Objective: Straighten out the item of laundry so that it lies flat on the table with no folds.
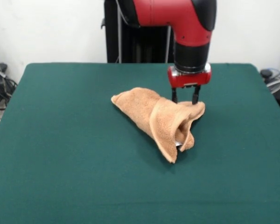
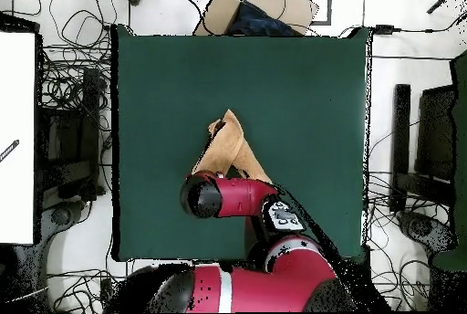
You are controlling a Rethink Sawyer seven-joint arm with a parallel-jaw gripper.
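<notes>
One peach-orange towel (image 1: 158,116) sits bunched and folded over itself near the middle of the green table (image 1: 60,140), raised at its right end. Sawyer's gripper (image 1: 185,101) stands upright over that lifted corner, its two dark fingers slightly apart and apparently pinching the cloth between them. Soft, light and limp, the terry will likely drape and drag; corners and border edges look the best places to grip.

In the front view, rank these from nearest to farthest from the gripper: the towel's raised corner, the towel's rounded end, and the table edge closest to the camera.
1. Raised corner of the towel: directly at the gripper tips.
2. Rounded end: across the towel, picture left.
3. Near table edge: at the picture's bottom.
</notes>
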